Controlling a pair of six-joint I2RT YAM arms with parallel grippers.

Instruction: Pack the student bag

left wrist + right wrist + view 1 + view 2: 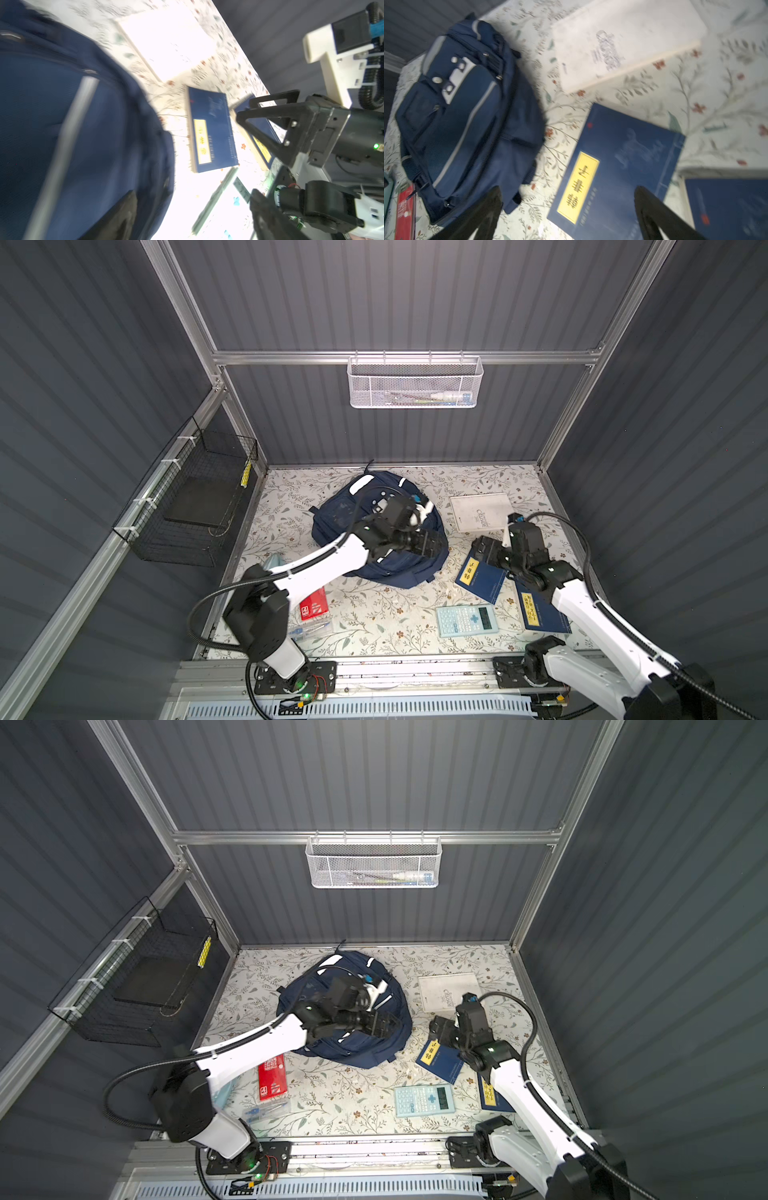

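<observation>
The student bag (334, 522) lies flat, front up, on the far middle of the table (374, 626), its long axis running far to near. The left gripper (428, 545), fingers spread and empty, hovers over the bag's near right flank, so that arm is nearer. The right gripper (486, 551), likewise spread and empty, hangs over a blue book (482, 585) just beside the bag.

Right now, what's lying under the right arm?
A blue book with a yellow label lies flat there. The right arm crosses its right-hand part, so that part, and anything beneath it, is hidden in both top views.
</observation>
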